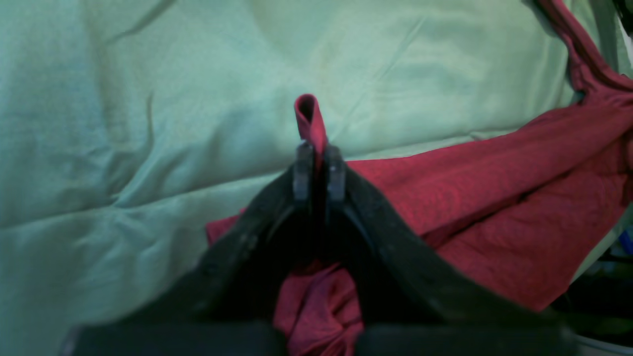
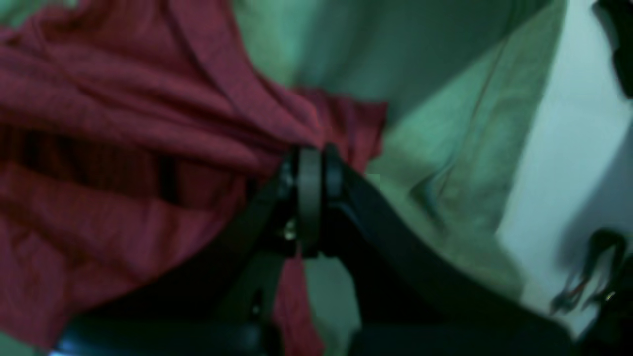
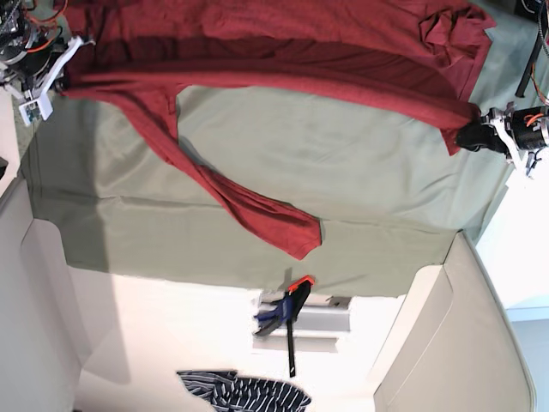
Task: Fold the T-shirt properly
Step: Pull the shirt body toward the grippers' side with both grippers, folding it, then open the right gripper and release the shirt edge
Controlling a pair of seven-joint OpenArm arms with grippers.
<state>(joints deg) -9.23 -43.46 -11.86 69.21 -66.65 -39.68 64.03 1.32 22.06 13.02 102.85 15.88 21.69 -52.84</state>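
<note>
The red T-shirt [image 3: 283, 51] hangs stretched along the far edge of the green cloth [image 3: 343, 172] that covers the bench [image 3: 171, 326], pulled taut between the two arms. The left end effector [image 1: 319, 165] is pinched together on a narrow fold of the shirt's edge, and a small loop of fabric pokes out above its tips. The right end effector [image 2: 310, 170] is clamped on a gathered bunch of the shirt at the opposite end (this view is blurred, but the fabric clearly runs into the closed tips). One sleeve [image 3: 257, 210] trails diagonally across the green cloth. Near the bench's front lie a clamp [image 3: 290, 313] and a striped fabric [image 3: 249, 395].
</note>
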